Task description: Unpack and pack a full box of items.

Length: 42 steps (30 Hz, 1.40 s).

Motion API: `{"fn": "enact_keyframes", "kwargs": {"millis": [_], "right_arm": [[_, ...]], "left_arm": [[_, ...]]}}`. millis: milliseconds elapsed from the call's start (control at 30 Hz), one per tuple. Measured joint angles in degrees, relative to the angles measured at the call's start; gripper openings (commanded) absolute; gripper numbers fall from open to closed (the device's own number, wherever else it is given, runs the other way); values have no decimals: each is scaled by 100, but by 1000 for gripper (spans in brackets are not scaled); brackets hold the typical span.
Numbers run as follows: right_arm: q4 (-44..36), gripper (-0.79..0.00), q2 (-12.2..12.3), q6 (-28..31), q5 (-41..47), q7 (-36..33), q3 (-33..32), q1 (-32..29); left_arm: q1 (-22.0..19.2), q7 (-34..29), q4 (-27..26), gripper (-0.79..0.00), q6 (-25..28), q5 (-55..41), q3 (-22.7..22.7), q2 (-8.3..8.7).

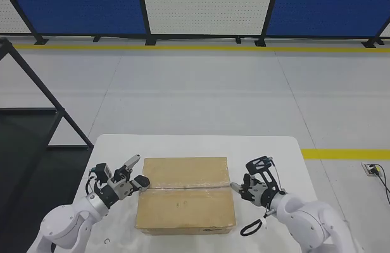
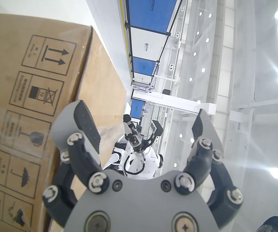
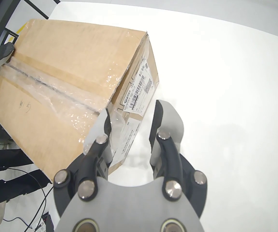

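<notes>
A brown cardboard box (image 1: 185, 193) lies shut in the middle of the white table (image 1: 271, 152), with clear tape (image 3: 56, 88) along its top seam. My left gripper (image 1: 137, 172) stands open at the box's left end, one finger (image 2: 87, 124) close to the printed side (image 2: 32, 73). At the right end my right gripper (image 1: 240, 183) is open, its jaws level with the top edge. One right finger (image 3: 105, 124) is at the taped corner over the label (image 3: 139, 88). The left gripper's pad (image 3: 4, 53) rests by the left end of the seam.
A black metal frame (image 1: 30, 95) stands off the table's left side. A black cable (image 1: 252, 226) loop hangs from the right arm. Bare table surface lies behind the box and to its right (image 3: 226, 85).
</notes>
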<state>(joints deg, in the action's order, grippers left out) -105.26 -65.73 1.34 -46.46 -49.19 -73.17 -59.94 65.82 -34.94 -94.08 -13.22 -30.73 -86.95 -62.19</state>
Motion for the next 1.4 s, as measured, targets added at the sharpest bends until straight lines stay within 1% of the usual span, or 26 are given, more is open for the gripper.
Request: {"fn": "enact_keyframes", "kwargs": {"millis": [33, 67, 100, 167, 200, 267, 333, 400, 433, 467, 733, 867, 1400], "right_arm": [[-15, -308, 1, -14, 8, 36, -16, -12], [-33, -360, 1, -35, 20, 78, -35, -29], [-59, -385, 2, -64, 38, 129, -64, -55], [-108, -354, 5, -115, 58, 196, -119, -95], [-143, -326, 9, -132, 72, 219, -157, -125], [-191, -243, 18, -145, 76, 221, -221, -166], [-251, -219, 28, -199, 62, 240, -300, -213], [-307, -126, 34, -248, 66, 289, -369, -260], [-349, -12, 36, -286, 87, 343, -418, -304], [-383, 0, 38, -307, 113, 388, -454, -344], [-713, 0, 49, -440, 458, 873, -829, -739], [-811, 0, 59, -406, 569, 939, -955, -865], [-686, 0, 64, -372, 627, 923, -888, -779]], "left_arm": [[4, 1, -3, 0, 1, -1, 0, 1], [8, 3, -7, 0, 3, -2, -1, 2], [13, 5, -12, 0, 4, -4, -1, 3], [18, 8, -18, 0, 4, -6, -2, 4], [21, 7, -22, 0, 4, -5, -2, 6], [23, 2, -26, 0, 1, 0, -1, 8], [28, 1, -31, 0, -1, 1, -1, 10], [32, -2, -36, 0, 1, -7, -1, 12], [35, -4, -39, 0, 4, -11, -1, 13], [37, -4, -41, 0, 7, -12, -1, 13], [57, 0, -53, 0, 37, -30, -5, 19], [68, 0, -59, 0, 41, -33, -8, 23], [104, 6, -66, 0, 41, -40, -24, 38]]}}
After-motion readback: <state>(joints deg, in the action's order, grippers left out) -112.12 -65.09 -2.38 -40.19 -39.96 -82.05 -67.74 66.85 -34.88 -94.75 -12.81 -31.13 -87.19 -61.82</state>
